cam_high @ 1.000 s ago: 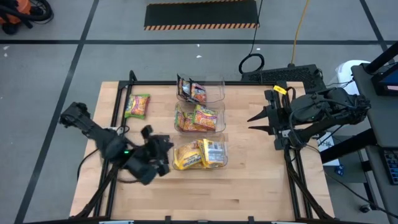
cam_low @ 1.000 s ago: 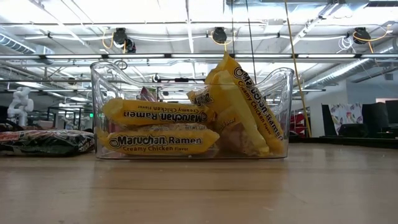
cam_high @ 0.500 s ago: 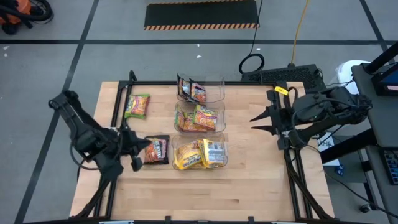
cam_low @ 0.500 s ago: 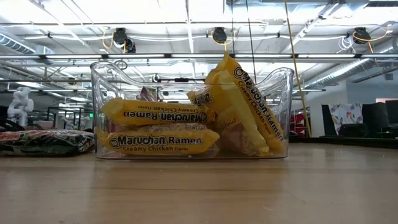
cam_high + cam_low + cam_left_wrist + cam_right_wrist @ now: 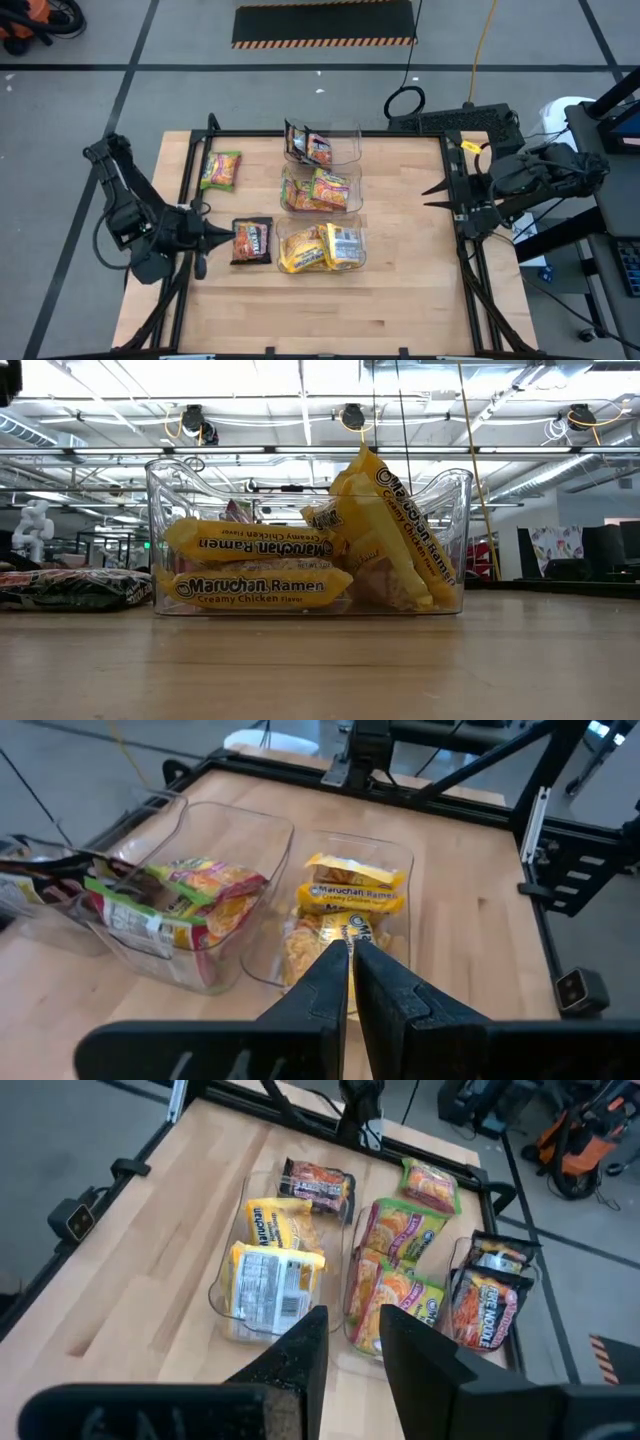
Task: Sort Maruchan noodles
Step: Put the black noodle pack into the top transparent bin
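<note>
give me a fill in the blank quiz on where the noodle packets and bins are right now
1. The number of clear bins in the row on the table is ____.
2. The nearest bin holds packets coloured ____.
3. The dark packet lies on the table just ahead of the ____ claw.
4. The loose green packet lies ____ any bin.

Missing words: three; yellow; left; outside
</note>
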You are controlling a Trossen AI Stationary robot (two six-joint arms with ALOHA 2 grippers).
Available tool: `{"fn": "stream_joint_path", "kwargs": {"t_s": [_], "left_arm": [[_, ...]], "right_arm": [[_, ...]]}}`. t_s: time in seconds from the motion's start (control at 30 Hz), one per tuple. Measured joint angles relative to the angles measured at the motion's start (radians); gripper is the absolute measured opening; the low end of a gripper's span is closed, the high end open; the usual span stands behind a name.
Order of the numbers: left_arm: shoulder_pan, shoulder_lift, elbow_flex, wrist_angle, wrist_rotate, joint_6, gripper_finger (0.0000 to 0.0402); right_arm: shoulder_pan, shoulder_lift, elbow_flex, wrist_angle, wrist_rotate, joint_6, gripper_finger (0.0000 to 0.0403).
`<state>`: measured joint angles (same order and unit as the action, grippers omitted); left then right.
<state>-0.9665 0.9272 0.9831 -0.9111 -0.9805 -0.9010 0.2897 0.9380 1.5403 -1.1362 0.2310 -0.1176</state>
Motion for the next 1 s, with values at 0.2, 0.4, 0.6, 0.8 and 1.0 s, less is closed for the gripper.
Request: {"fn": "stream_joint_path", "kwargs": {"t_s": [0.2,0.4,0.6,0.8,1.0], "left_arm": [[-0.050,-0.060,-0.066,0.000,-0.035,-0.022,0.0026],[-0.093,-0.097,-0.109,0.005,-0.052,-0.052,0.0026],[-0.123,-0.102,-0.112,0.009,-0.053,-0.076,0.0026],[-0.140,-0.102,-0.112,0.033,-0.052,-0.073,0.0026],[-0.142,-0.102,-0.112,0.043,-0.051,-0.064,0.0026]], "right_arm": [[0.000,-0.128,-0.194,0.144,0.000,0.017,0.0091],[0.000,-0.176,-0.314,0.261,0.000,0.056,0.0091],[0.000,-0.172,-0.372,0.326,0.000,0.054,0.0091],[0.000,-0.175,-0.372,0.417,0.000,0.054,0.0091],[0.000,-0.173,-0.372,0.535,0.000,0.054,0.0091]]}}
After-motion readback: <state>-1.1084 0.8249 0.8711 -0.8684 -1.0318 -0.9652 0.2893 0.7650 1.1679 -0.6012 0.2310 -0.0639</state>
